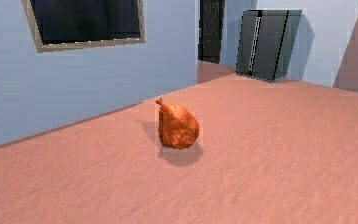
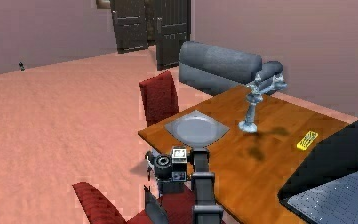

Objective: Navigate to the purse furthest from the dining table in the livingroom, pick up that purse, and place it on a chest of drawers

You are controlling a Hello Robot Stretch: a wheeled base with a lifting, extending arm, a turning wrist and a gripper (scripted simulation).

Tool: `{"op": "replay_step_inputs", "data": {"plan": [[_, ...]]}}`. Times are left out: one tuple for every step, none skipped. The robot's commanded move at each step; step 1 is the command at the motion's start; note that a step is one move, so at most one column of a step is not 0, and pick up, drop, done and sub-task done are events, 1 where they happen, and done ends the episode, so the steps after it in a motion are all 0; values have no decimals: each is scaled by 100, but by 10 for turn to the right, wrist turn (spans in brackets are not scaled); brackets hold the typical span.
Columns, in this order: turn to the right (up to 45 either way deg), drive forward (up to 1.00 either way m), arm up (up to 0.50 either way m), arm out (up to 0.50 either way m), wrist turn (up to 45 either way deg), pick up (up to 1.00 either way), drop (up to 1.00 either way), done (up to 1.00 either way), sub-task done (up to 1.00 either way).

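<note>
Ahead: purse [image 1: 177, 125] on floor [image 1: 277, 150]; gripper [image 2: 159, 165] by table [image 2: 262, 160].

pouch [image 1: 177, 126]: orange-brown, pear-shaped, drawn up to a small puckered tip at the top
pouch pose: upright, resting on the bare pinkish floor [image 1: 277, 160]
pouch from the claw [image 2: 157, 163]: cannot be told
dining table [image 2: 257, 180]: brown wooden top, level, its left edge right at the claw, spreading off to the claw's right
</note>
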Motion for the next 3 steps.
{"op": "replay_step_inputs", "data": {"plan": [[0,0,-30,0,0,0,0,0,0],[0,0,0,0,0,100,0,0,0],[0,0,10,0,0,0,0,0,0]]}}
